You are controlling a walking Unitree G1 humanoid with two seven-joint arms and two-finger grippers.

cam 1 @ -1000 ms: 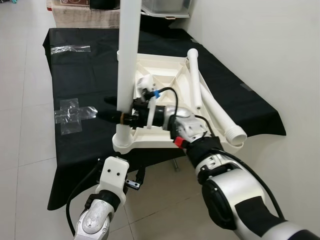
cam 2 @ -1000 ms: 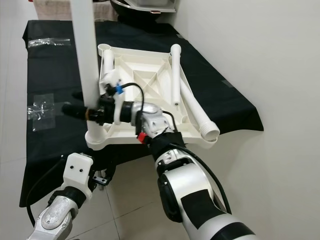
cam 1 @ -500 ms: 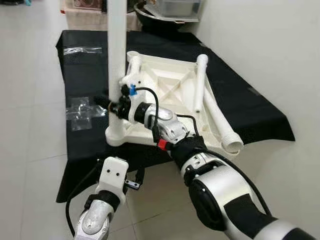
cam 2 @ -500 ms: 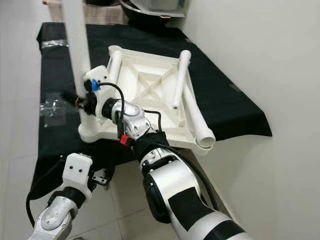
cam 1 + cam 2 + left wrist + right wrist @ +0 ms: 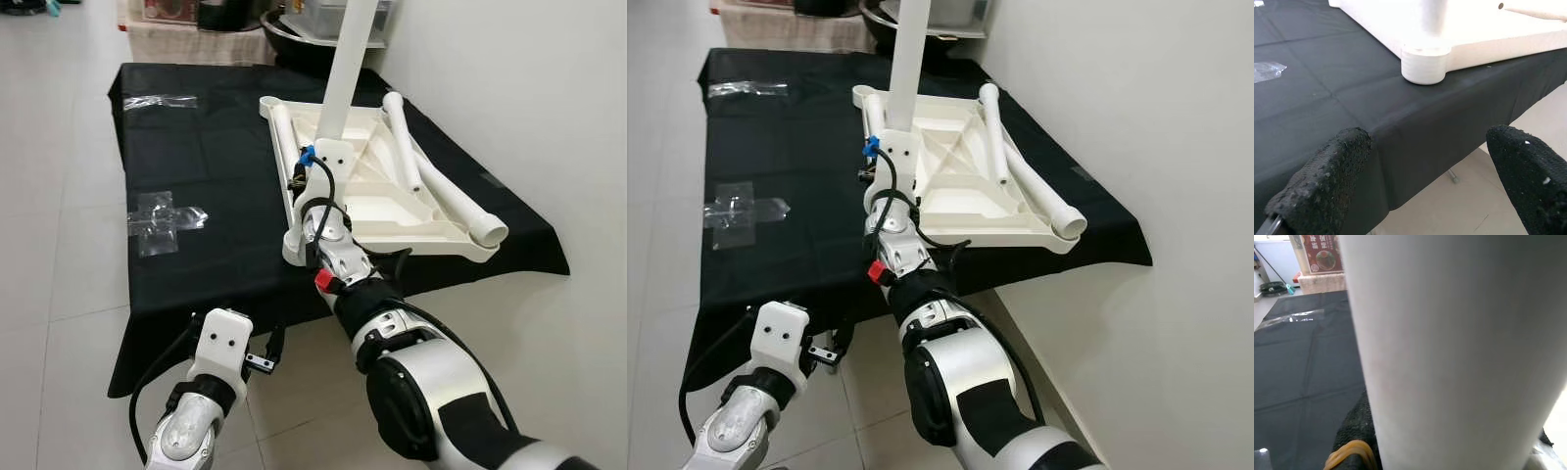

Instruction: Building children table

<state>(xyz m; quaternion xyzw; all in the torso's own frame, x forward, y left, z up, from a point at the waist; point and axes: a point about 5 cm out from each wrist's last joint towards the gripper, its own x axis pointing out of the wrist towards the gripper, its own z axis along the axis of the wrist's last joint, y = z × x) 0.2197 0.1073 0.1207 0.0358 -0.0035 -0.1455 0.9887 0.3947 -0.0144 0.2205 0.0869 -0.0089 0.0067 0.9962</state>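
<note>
Right gripper [image 5: 312,168] swung around the white leg [image 5: 341,78] at the tabletop's [image 5: 392,211] left near corner, now tilted; the tabletop has rotated on the counter [image 5: 196,196].

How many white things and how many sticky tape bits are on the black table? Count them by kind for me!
White table legs: 4, the upright leg plus three lying down
White tabletop, upside down: 1
Clear tape patches: 2
Total: 7
</note>
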